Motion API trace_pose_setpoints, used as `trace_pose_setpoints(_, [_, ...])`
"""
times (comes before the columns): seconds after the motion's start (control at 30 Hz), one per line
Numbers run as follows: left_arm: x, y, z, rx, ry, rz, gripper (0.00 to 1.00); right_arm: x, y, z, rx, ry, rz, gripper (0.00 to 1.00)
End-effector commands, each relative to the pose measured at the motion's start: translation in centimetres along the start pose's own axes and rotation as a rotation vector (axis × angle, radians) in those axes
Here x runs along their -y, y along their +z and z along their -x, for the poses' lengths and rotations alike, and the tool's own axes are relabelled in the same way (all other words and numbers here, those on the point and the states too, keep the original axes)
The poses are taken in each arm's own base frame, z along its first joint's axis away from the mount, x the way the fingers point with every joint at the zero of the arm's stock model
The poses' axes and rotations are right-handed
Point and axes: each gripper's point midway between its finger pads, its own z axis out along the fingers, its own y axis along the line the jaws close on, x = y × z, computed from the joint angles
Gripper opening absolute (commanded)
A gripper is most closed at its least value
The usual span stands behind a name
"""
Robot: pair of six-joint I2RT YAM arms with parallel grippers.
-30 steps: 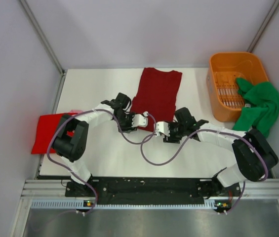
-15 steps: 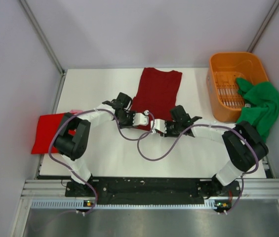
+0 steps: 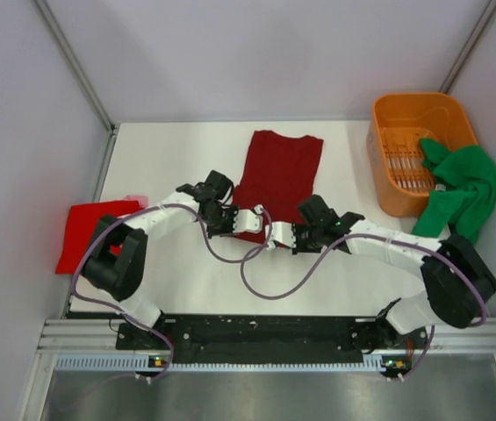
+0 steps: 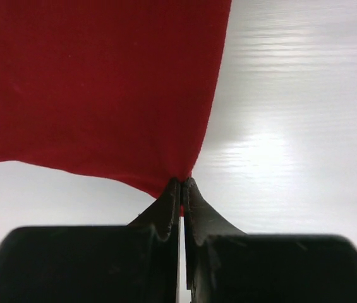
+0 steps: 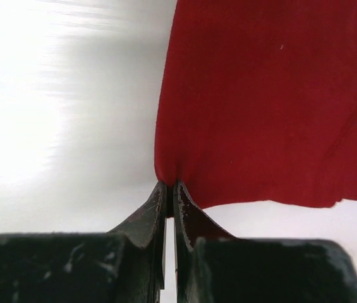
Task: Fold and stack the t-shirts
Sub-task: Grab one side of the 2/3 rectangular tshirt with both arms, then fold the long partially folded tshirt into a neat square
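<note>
At the far left, the bright red t-shirt (image 3: pixel 85 232) lies as a flat, compact rectangle on the left edge of the table (image 3: pixel 177 158), partly hidden behind your left arm. It looks already folded, so you can likely count it as the base of the stack.

In the middle, the dark maroon t-shirt (image 3: pixel 281 167) lies spread flat, running from the far side toward you. This is the one in hand. Your left gripper (image 4: pixel 181 188) is clamped tight on the near-left corner of its hem, with the cloth puckered between the jaws. Your right gripper (image 5: pixel 169 188) is pinched just as tightly on the near-right corner. Both hold cloth and nothing else, and the corners sit low at the table. The fold itself looks not yet made.

At the right, the bright green t-shirt (image 3: pixel 463 189) is crumpled and draped over the near-right rim of the orange basket (image 3: pixel 377 140), untouched.

By my reckoning you have one shirt done, one gripped and ready to fold, and one waiting. Stacking is left to do.
</note>
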Motion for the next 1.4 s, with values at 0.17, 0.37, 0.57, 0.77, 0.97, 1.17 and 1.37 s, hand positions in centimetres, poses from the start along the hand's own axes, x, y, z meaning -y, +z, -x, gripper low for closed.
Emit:
trace_pose_setpoints(0.17, [11.0,-7.2,0.7,-0.051,-0.084,-0.263,0.0,-9.3,-8.2,4.0,0.098,-0.047,0.195,0.0])
trace_pose_setpoints(0.37, [12.7,-12.7,3.9,0.029,-0.144,-0.318,0.0,-11.2,-13.7,7.7,0.281,-0.036,0.259,0.0])
trace_pose_setpoints(0.57, [8.9,-15.1,7.3,0.106,-0.167,-0.189,0.0,-8.0,-14.5,8.3,0.306,0.028,0.193,0.0])
trace_pose_setpoints(0.77, [-0.1,-14.8,9.9,0.141,-0.211,0.083,0.0,1.4,-14.5,6.1,0.318,0.26,-0.024,0.0])
trace_pose_setpoints(0.97, [-9.1,-14.0,11.9,0.17,-0.283,0.244,0.0,8.9,-13.3,2.5,0.264,0.414,-0.167,0.0])
trace_pose_setpoints(1.17, [-14.7,-10.4,12.3,0.15,-0.345,0.268,0.0,13.4,-11.6,-1.0,0.21,0.485,-0.244,0.0])
trace_pose_setpoints(1.37, [-19.1,-7.2,11.5,0.135,-0.361,0.39,0.0,16.9,-9.0,-3.8,0.174,0.571,-0.29,0.0])
